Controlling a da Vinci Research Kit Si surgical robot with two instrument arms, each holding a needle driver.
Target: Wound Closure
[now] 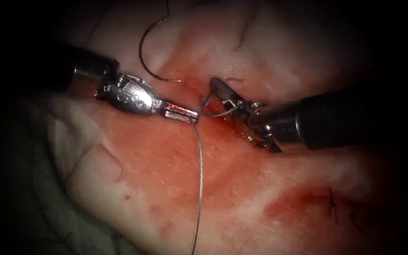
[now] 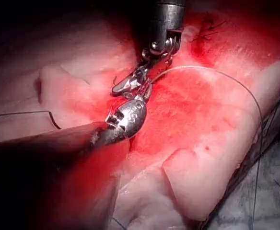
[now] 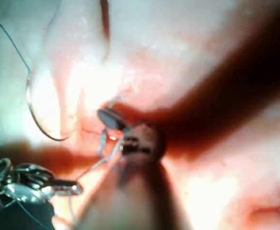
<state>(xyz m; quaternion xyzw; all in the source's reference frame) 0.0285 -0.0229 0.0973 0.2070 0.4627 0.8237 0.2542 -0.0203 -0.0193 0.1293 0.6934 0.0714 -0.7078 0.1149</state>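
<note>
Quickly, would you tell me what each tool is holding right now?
Left tool: shut on the thread; the needle lies free on the tissue.
Right tool: open, thread looped around it.

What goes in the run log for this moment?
left tool: holds thread | right tool: open, thread looped | needle: free on tissue, left of cut

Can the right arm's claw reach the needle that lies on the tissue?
Probably not at once: the right claw is wrapped in thread. The needle lies free on the tissue, left of the cut.
</note>
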